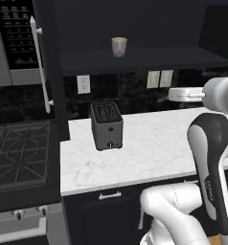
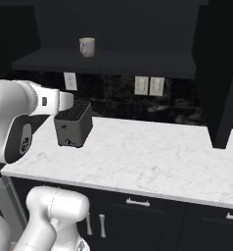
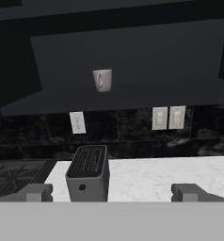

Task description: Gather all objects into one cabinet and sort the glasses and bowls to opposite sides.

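One pale cream glass (image 1: 119,47) (image 2: 87,47) (image 3: 102,80) stands upright on the dark inner shelf (image 1: 149,60) (image 2: 138,62) of the black upper cabinet, toward its left side. The cabinet's left door hangs open, with its long silver bar handle (image 1: 38,62) showing. My gripper (image 3: 114,193) is open, its two fingertips (image 3: 38,192) wide apart with nothing between them. It is held out over the counter, below the shelf and well short of the glass, facing the back wall. The bowls are out of view.
A black toaster (image 1: 107,125) (image 2: 73,123) (image 3: 88,173) stands on the white marble counter (image 1: 149,148) (image 2: 148,157), just ahead of the hand and below the glass. A stove (image 1: 20,153) lies to the left, a microwave (image 1: 15,38) above it. A dark open door (image 2: 221,73) hangs at the right.
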Motion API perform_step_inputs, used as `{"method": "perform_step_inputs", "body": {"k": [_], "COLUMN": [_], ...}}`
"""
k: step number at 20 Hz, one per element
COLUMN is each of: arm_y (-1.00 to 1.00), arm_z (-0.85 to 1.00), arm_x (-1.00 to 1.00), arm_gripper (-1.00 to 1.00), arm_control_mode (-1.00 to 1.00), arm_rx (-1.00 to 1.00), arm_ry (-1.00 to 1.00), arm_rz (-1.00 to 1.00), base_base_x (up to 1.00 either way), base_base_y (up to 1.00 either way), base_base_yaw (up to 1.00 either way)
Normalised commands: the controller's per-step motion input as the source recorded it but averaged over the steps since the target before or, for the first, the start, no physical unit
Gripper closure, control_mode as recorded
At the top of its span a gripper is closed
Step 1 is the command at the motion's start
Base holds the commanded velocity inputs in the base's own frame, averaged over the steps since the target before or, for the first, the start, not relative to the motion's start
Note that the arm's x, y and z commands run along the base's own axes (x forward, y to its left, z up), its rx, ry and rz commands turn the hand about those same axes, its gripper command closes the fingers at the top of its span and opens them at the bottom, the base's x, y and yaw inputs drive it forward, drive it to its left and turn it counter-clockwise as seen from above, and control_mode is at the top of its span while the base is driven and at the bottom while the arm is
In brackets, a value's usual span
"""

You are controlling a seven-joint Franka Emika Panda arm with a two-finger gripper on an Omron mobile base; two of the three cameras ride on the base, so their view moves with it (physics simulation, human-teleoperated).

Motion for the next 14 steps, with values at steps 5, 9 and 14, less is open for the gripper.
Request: {"method": "perform_step_inputs", "body": {"k": [5,9,14], "arm_y": [0.00,0.00,0.00], "arm_z": [0.00,0.00,0.00], "arm_x": [0.00,0.00,0.00], "arm_gripper": [-1.00,-1.00,-1.00], "arm_control_mode": [1.00,1.00,1.00], "arm_rx": [0.00,0.00,0.00], "arm_ry": [0.00,0.00,0.00], "arm_rz": [0.00,0.00,0.00], "base_base_x": [0.28,0.26,0.07], "base_base_y": [0.22,0.16,0.05], "base_base_yaw": [0.00,0.00,0.00]}}
